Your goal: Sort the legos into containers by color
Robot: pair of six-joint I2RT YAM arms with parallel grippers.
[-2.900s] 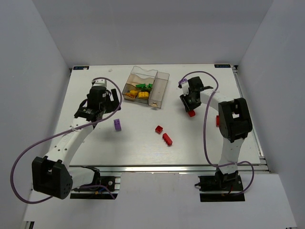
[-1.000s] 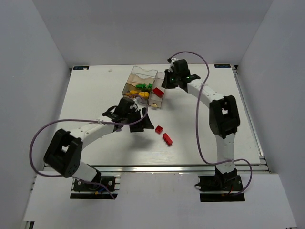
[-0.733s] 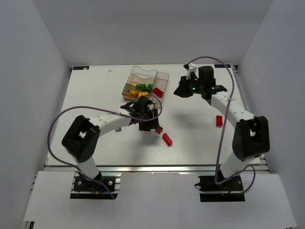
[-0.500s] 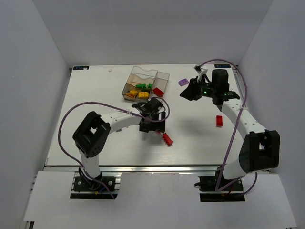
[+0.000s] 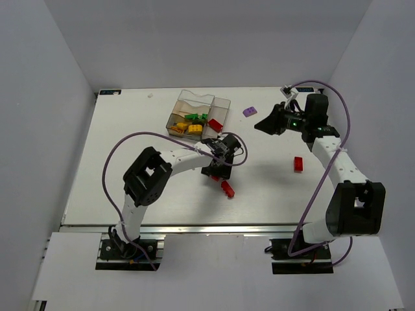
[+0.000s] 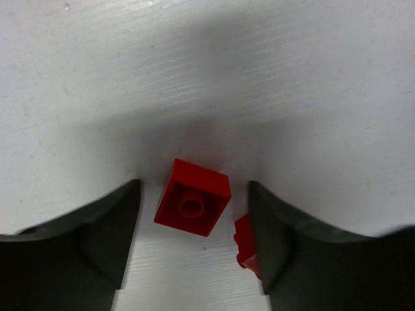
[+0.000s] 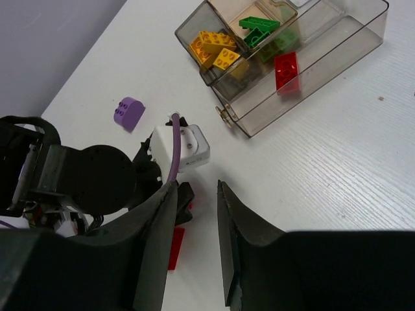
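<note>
My left gripper (image 5: 216,171) is open and low over the table, its jaws either side of a small red lego (image 6: 192,197) that lies loose. A longer red lego (image 5: 227,188) lies just beside it, half hidden by one finger (image 6: 285,253) in the left wrist view. My right gripper (image 5: 264,124) is open and empty, held above the table right of the clear divided box (image 5: 224,103). The box holds yellow (image 7: 214,48), green (image 7: 259,24) and one red lego (image 7: 285,69). A purple lego (image 5: 249,111) lies between the box and my right gripper.
Another red lego (image 5: 298,164) lies on the table at the right, under the right arm. The left arm's wrist and its white camera block (image 7: 181,146) sit at the left of my right gripper's view. White walls enclose the table on three sides.
My left gripper swung from the left side across to the small red lego. My right gripper put a red lego in the box, then drew back to the right.
</note>
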